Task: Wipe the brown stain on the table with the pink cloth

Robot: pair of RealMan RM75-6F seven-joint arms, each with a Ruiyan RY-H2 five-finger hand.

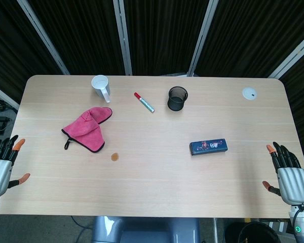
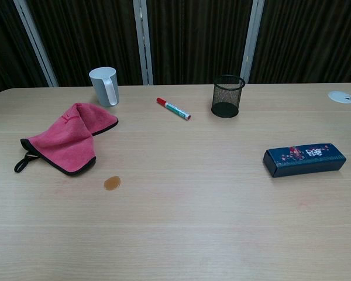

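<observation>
The pink cloth [image 1: 87, 127] [image 2: 67, 139] lies crumpled on the left half of the table, black-edged with a small loop at its near corner. A small round brown stain [image 1: 114, 157] [image 2: 112, 182] sits on the wood just right of and nearer than the cloth, a short gap between them. My left hand [image 1: 2, 164] hovers at the table's near left edge, fingers spread and holding nothing. Over at the near right edge my right hand [image 1: 288, 172] is likewise spread and empty. Neither hand shows in the chest view.
A white mug [image 1: 101, 87] [image 2: 104, 86] stands behind the cloth. A red-capped marker [image 1: 144, 102] [image 2: 174, 109] and a black mesh cup [image 1: 177, 98] [image 2: 227, 96] lie mid-back. A dark blue box [image 1: 209, 147] [image 2: 304, 159] rests right of centre. A white disc [image 1: 250, 93] [image 2: 341, 96] is far right.
</observation>
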